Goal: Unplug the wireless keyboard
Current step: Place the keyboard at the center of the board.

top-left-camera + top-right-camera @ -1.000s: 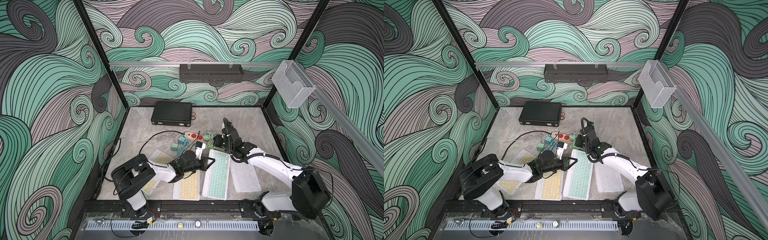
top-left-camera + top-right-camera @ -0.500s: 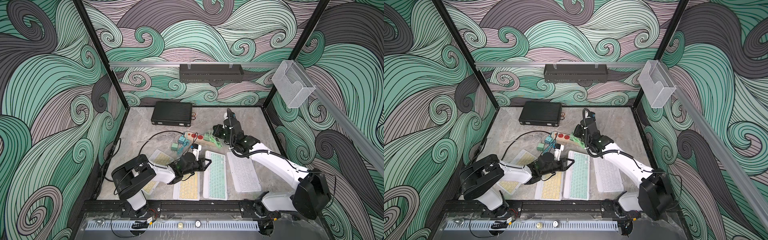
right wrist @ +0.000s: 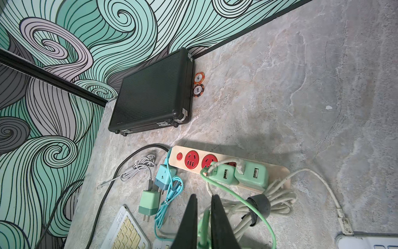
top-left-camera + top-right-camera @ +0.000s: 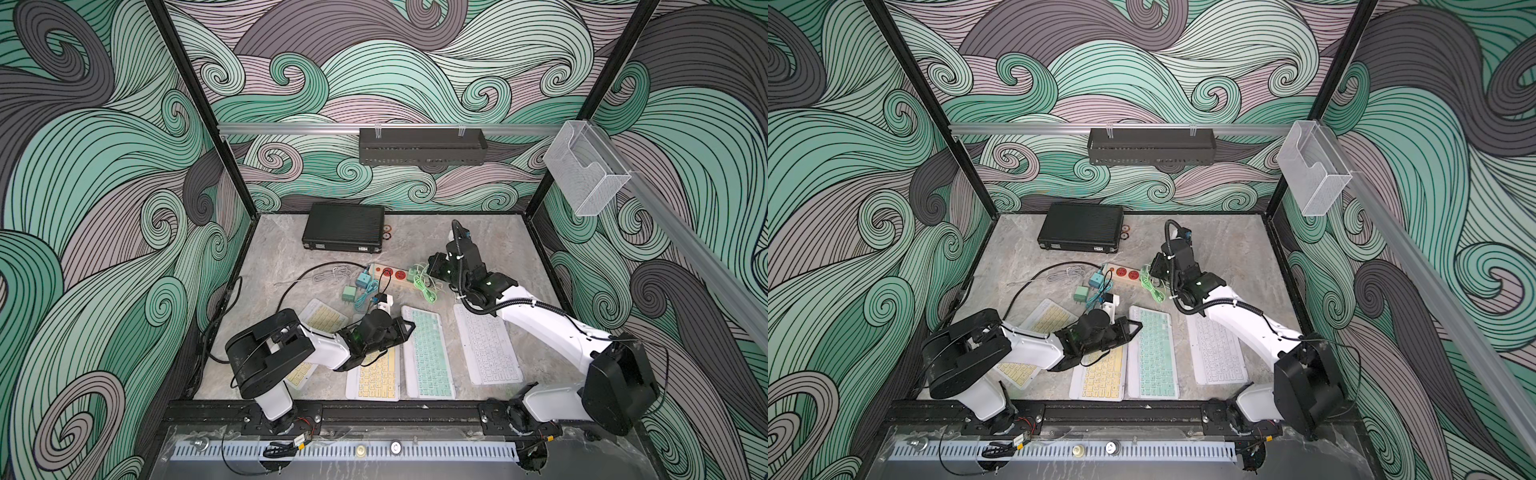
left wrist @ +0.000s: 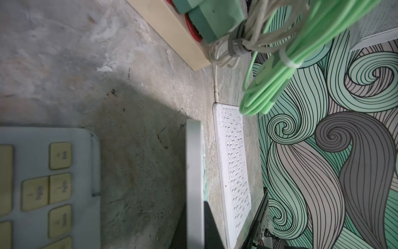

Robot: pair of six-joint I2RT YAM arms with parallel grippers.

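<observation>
Mint keyboard [image 4: 428, 353] has its far end raised off the counter [image 4: 498, 241] between the yellow keyboard [image 4: 376, 374] and the white keyboard [image 4: 486, 349]. Right hand [image 3: 203, 202] is clamped on the green cable [image 5: 277, 73] beside the power strip [image 3: 277, 171]; left hand [image 4: 405, 329] holds the mint keyboard's far corner.

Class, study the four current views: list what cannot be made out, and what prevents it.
End of the green cable: right wrist view, pinched between fingers of the right gripper, cut by the frame.
Left gripper's hold on the mint keyboard: both top views, its body covers the spot.
Leftmost yellow keyboard: both top views, left arm covers its middle.
Yellow key legends: left wrist view, blurred.
</observation>
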